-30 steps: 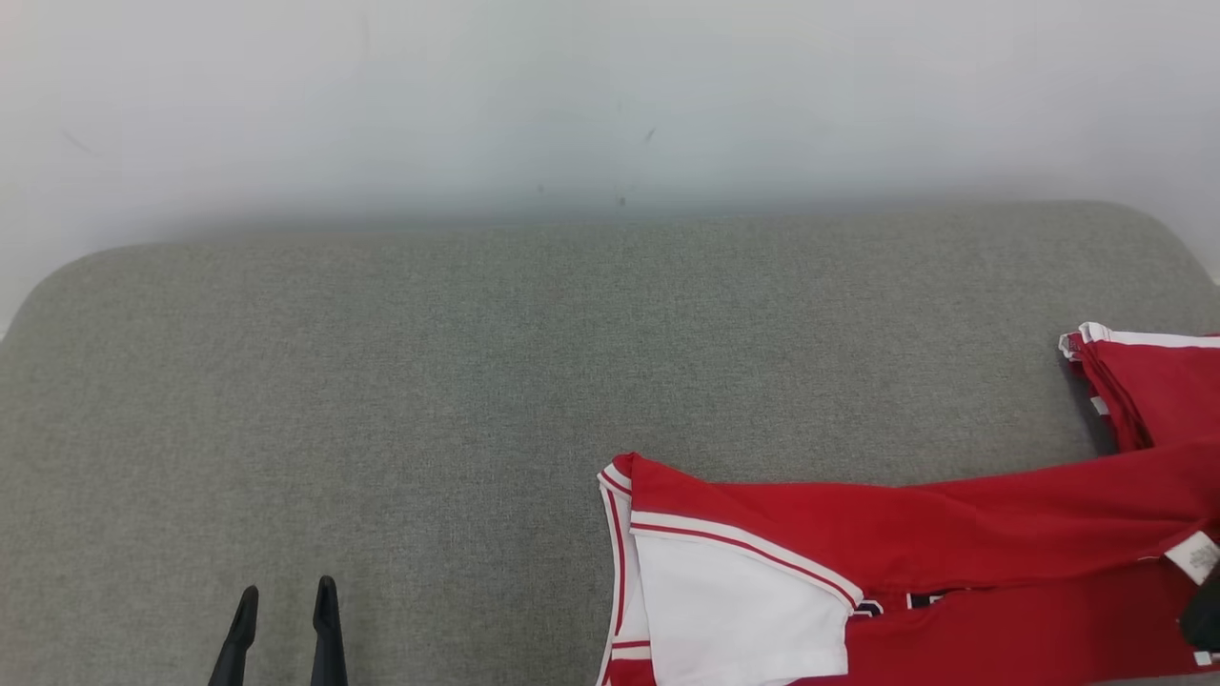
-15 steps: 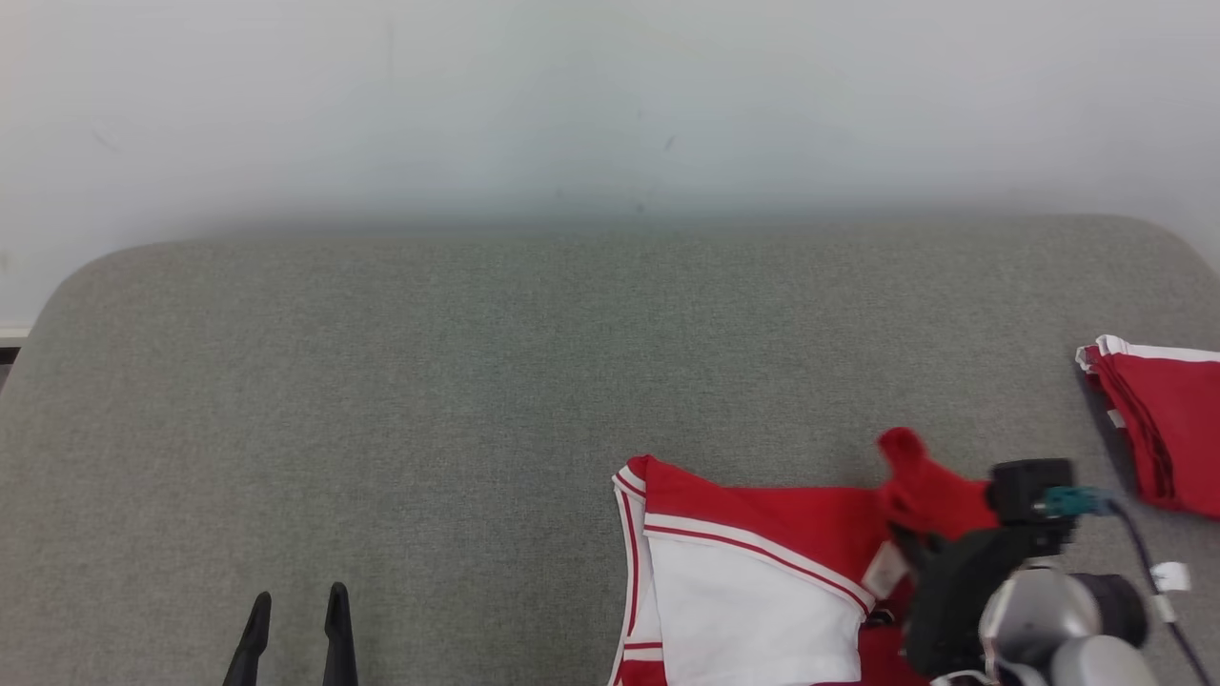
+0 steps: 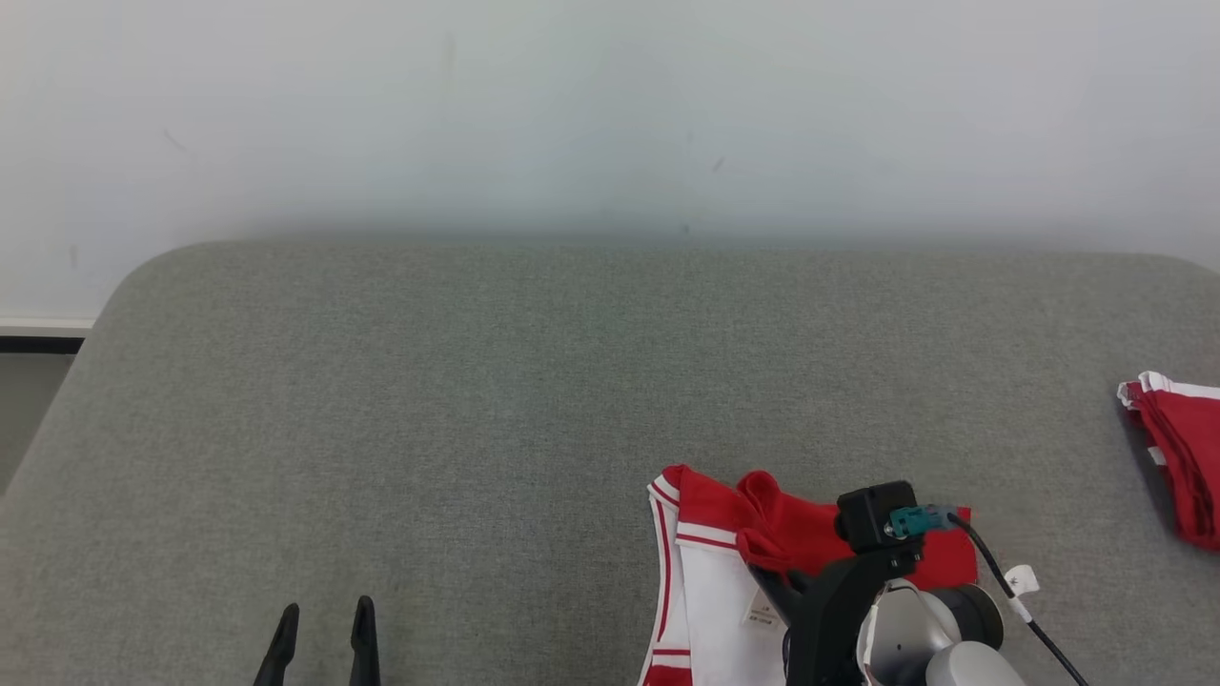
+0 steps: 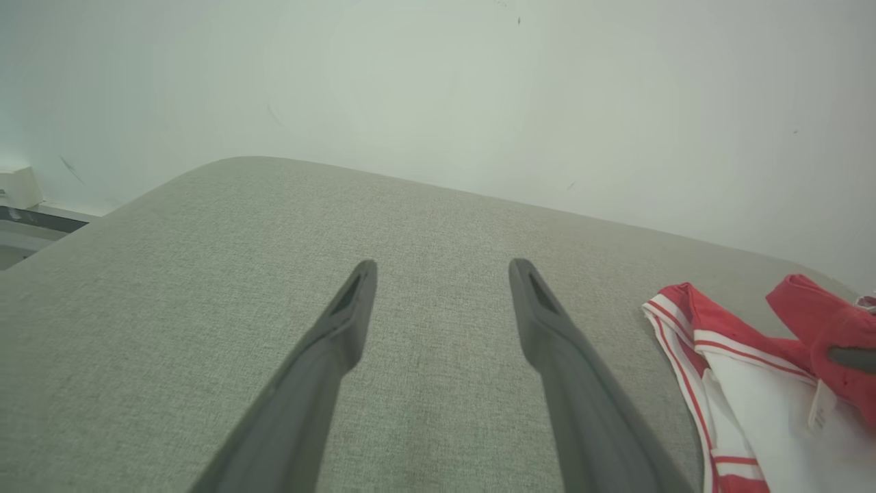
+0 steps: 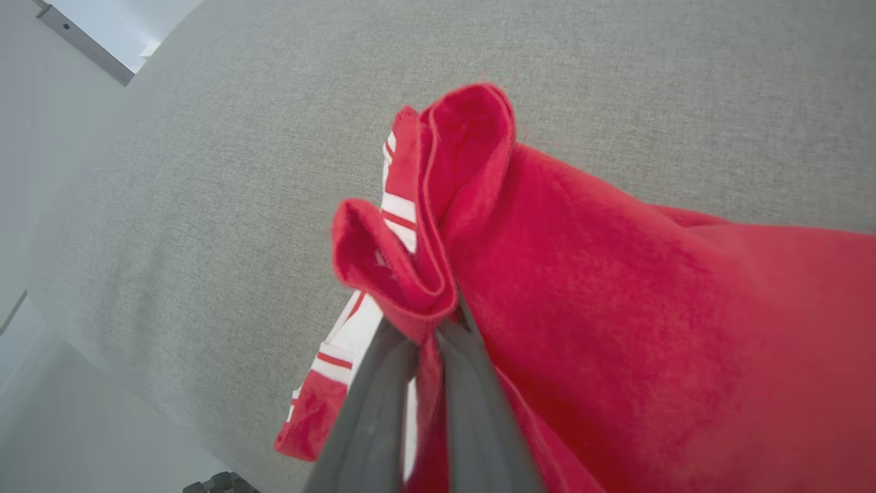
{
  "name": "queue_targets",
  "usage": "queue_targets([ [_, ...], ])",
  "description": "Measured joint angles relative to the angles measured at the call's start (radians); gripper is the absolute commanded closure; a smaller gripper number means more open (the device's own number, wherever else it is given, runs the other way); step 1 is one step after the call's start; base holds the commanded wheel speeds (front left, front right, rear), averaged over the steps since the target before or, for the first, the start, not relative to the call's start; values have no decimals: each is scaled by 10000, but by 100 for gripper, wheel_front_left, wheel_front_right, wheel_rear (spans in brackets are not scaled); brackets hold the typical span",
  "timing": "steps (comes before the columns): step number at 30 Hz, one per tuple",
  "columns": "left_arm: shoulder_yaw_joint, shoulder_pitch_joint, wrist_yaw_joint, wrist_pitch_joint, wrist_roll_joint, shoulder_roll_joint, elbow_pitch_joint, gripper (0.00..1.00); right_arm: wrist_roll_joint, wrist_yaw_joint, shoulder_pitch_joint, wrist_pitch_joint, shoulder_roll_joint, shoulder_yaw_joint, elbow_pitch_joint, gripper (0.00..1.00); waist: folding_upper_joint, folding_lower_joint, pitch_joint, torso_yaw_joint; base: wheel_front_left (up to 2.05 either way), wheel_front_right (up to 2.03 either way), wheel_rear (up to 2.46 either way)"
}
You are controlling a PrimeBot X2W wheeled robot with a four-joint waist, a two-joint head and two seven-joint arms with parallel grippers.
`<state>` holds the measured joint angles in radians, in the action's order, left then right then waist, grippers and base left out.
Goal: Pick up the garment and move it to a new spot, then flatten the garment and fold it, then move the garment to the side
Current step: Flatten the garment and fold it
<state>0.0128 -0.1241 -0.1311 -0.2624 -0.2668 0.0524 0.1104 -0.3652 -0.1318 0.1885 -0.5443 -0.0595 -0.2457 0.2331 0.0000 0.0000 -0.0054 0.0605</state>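
Note:
The red garment [image 3: 820,538] with white panels and red-and-white trim lies at the near edge of the grey cushioned surface [image 3: 477,400], right of centre. My right gripper [image 3: 767,572] is shut on a bunched red fold of it, held above the white panel with its label. In the right wrist view the fingers [image 5: 383,404] pinch a rolled red edge of the garment [image 5: 616,287]. My left gripper [image 3: 326,610] stands open at the lower left, apart from the cloth, with bare surface between its fingers [image 4: 328,342]. The garment [image 4: 753,383] shows at the right of the left wrist view.
A second red garment with white trim [image 3: 1177,457] lies at the right edge of the surface. A white wall [image 3: 610,114] rises behind. The surface's rounded left corner drops off near a dark baseboard [image 3: 38,345].
The camera has shifted. My right gripper came into view and carried the garment's stretched-out right part leftward over itself; the cloth is now bunched and much shorter. The left gripper stays open.

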Motion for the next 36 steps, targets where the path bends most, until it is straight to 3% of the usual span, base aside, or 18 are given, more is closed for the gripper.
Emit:
queue_targets([
  [18,157,-119,0,0,-109,48,228,0,-748,0,890,1152,77,-959,2148,98,0,0,-171,758,0,0,0],
  [19,153,-119,0,0,-119,59,238,0,-748,0,933,1208,77,-976,2228,56,0,0,-172,770,0,0,0],
  [20,150,-119,0,0,-144,77,242,0,-748,0,979,1252,79,-972,2309,0,0,0,-173,771,0,0,0],
  [28,27,-105,0,0,-203,123,278,0,-1432,0,1077,1756,84,-1032,1764,0,0,0,-147,623,0,0,0],
  [36,-59,-25,0,0,-240,148,276,0,-525,0,648,2031,-422,-13,299,0,0,0,-98,374,0,0,0],
])
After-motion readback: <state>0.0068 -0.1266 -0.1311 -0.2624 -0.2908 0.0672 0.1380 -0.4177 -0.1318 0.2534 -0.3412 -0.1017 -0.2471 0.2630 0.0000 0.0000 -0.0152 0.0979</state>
